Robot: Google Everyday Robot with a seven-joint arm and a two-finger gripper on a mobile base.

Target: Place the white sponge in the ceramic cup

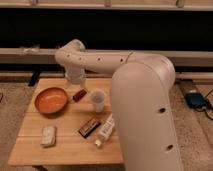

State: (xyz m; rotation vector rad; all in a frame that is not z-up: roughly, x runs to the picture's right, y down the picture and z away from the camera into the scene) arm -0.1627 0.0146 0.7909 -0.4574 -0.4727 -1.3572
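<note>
The white sponge [48, 135] lies flat near the front left of the wooden table [70, 150]. The ceramic cup [97, 100] stands upright near the table's middle, right of the orange bowl [51, 100]. My gripper [76, 89] hangs at the end of the white arm over the back of the table, between the bowl and the cup, far from the sponge. A small reddish-brown thing [78, 95] sits just under it.
A dark bar [89, 127] and a white plastic bottle [105, 130] lie in front of the cup. My large white arm [145, 100] covers the table's right side. A dark wall with a rail runs behind the table.
</note>
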